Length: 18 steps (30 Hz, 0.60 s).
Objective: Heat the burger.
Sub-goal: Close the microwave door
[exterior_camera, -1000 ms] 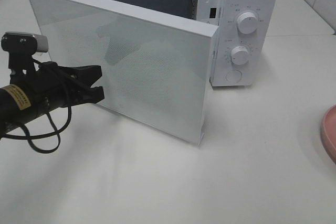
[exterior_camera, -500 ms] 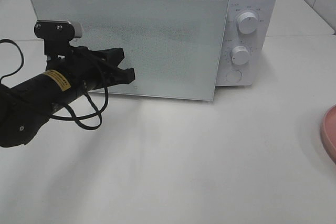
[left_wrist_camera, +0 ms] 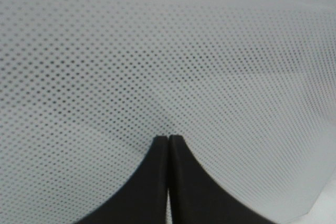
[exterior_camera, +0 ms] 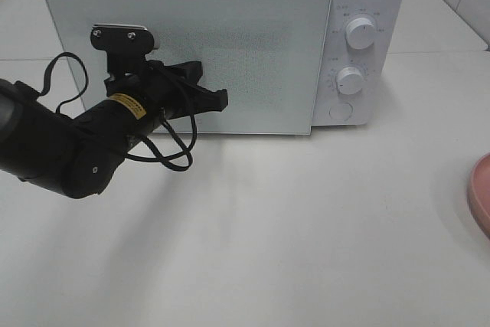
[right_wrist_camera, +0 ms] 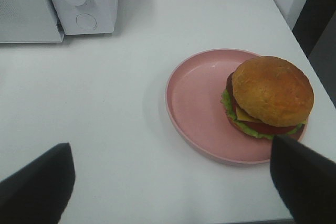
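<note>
Exterior high view: the left gripper (exterior_camera: 218, 99), jaws closed and empty, is pressed against the microwave (exterior_camera: 367, 5) door (exterior_camera: 253, 44). The burger (right_wrist_camera: 270, 95) is seen on the pink plate (right_wrist_camera: 197, 108) beneath the right gripper (right_wrist_camera: 170, 182), jaws wide apart and empty.

1 microwave (exterior_camera: 230, 44), 1 burger (right_wrist_camera: 269, 97), 1 plate (right_wrist_camera: 194, 103)

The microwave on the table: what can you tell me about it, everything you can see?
The microwave is a white, boxy countertop unit standing upright at the back of the white table. Its door, a pale panel with a fine dotted mesh, is nearly shut but still slightly ajar. To the door's right sit two round white dials stacked vertically above a round button. The left gripper, jaws shut, presses its black tips against the door. Its inside is hidden.
</note>
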Available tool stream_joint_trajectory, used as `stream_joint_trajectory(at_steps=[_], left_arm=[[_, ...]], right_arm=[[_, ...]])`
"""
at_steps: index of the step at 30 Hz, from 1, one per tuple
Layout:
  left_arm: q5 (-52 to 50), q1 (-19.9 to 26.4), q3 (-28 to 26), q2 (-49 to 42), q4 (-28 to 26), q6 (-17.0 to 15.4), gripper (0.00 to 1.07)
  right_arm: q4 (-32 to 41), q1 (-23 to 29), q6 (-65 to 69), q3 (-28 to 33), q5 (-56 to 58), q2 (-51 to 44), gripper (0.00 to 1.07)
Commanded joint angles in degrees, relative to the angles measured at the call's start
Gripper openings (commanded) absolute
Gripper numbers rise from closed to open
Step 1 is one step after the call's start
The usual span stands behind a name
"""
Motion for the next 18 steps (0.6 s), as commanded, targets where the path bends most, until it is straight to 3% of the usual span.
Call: stream_joint_trajectory(at_steps=[1,2,9,13,18], left_arm=[[-1.1,0.2,-2.6,0.2,-5.3,2.8,0.00],[-1.1,0.1,-3.7,0.5,-5.4,4.6,0.00],[-0.4,0.1,-6.5,0.6,-8.4,5.8,0.00],[2.7,0.1,-10.8,2.3,-11.3,9.5,0.00],[6.4,-0.1,-14.7,3.8,-12.6,9.5,0.00]], right_arm=[[0.1,-0.3,-0.2,0.0,-0.4,-1.1,0.98],[0.1,-0.3,-0.1,0.0,-0.4,-1.1,0.98],[0.1,-0.3,-0.1,0.0,-0.4,-1.1,0.98],[0.1,-0.3,-0.1,0.0,-0.4,-1.1,0.98],[0.1,-0.3,0.0,0.0,-0.4,-1.1,0.98]])
